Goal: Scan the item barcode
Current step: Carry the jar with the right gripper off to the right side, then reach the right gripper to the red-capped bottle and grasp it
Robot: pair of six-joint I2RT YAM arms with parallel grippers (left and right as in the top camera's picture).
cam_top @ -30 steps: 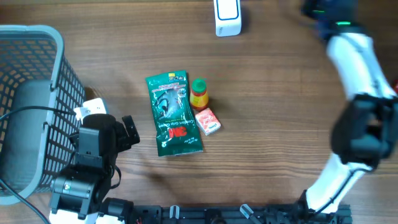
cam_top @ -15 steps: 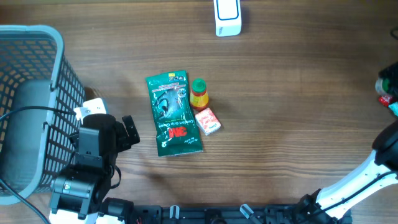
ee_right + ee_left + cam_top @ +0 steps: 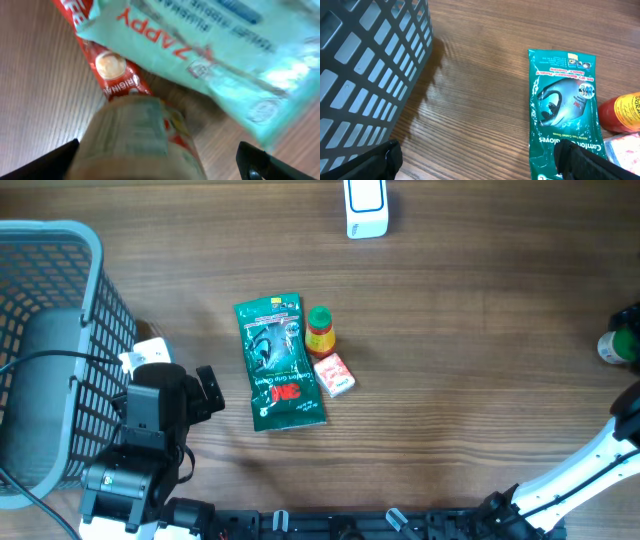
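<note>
My left gripper (image 3: 477,150) and right gripper (image 3: 157,147) are spread wide, a blurry tan jar (image 3: 132,132) sits between my right fingers (image 3: 52,164), and the flat green plastic glove packet (image 3: 278,365) lies beside a small orange bottle (image 3: 320,331).

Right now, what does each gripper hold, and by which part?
Nothing. Left gripper is open and empty; right gripper stands open over a bottle, not gripping it.

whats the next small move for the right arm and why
Probably lift the right gripper clear of the jar and swing it toward the centre: its jaws stand open with nothing held, while the green glove packet, small bottle and pink box lie untouched in front of the scanner.
</note>
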